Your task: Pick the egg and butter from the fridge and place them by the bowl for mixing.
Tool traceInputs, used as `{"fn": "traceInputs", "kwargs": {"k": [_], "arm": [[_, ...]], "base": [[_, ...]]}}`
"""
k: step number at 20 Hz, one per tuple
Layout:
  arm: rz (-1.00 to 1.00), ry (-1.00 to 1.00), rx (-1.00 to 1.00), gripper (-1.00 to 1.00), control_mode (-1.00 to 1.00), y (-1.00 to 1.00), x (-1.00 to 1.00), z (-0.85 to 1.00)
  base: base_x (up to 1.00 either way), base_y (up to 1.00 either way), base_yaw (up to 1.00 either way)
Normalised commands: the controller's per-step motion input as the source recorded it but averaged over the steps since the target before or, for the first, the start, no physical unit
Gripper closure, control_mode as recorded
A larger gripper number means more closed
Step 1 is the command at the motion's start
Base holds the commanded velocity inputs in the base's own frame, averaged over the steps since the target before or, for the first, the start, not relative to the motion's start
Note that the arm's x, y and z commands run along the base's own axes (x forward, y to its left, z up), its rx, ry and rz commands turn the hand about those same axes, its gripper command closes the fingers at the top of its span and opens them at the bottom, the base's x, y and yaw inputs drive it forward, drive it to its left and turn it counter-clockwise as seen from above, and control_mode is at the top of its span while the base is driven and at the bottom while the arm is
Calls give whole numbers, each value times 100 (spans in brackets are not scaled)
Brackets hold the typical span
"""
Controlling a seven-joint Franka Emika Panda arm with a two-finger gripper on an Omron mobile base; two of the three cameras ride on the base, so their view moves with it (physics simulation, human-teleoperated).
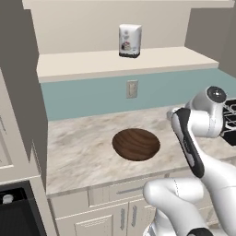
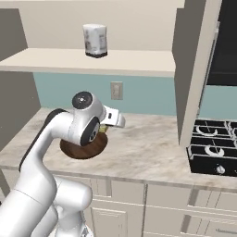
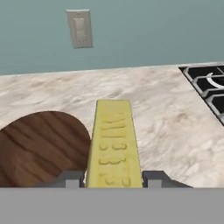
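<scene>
Here the end effector [image 3: 113, 178] is closed on the butter [image 3: 113, 144], a pale-yellow rectangular stick with raised lettering on its top face, pinched between the two grey fingertips [image 3: 70, 178] and jutting forward over the surface [image 1: 83, 147]. The surface is a marbled beige-and-grey stone slab. Just left of the stick in the hand view sits the bowl [image 1: 136, 144], wide, shallow and round, of dark brown wood with grain stripes. A black stove [image 2: 214, 150] with curved burner grates lies to the right, well apart from the bowl. On the teal wall behind is a pale outlet plate [image 1: 132, 89], and on the cream shelf [image 1: 92, 64] above it stands a small white canister [image 1: 129, 40] with a printed label. Nothing stands between butter and bowl.
</scene>
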Motion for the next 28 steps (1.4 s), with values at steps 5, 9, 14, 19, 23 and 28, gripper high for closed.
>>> {"fn": "traceInputs", "kwargs": {"k": [5, 9, 14, 19, 23, 28], "arm": [[0, 2, 0, 100, -100, -8, 0, -43], [0, 5, 0, 100, -100, 0, 0, -54], [0, 6, -2, 100, -100, 0, 6, -55], [0, 0, -8, 100, -100, 0, 27, -54], [0, 2, -1, 100, -100, -4, 38, -41], [3, 5, 3, 100, -100, -11, 34, -24]], "base": [[0, 0, 0], [0, 0, 0], [0, 0, 0], [0, 0, 0], [0, 0, 0], [0, 0, 0]]}}
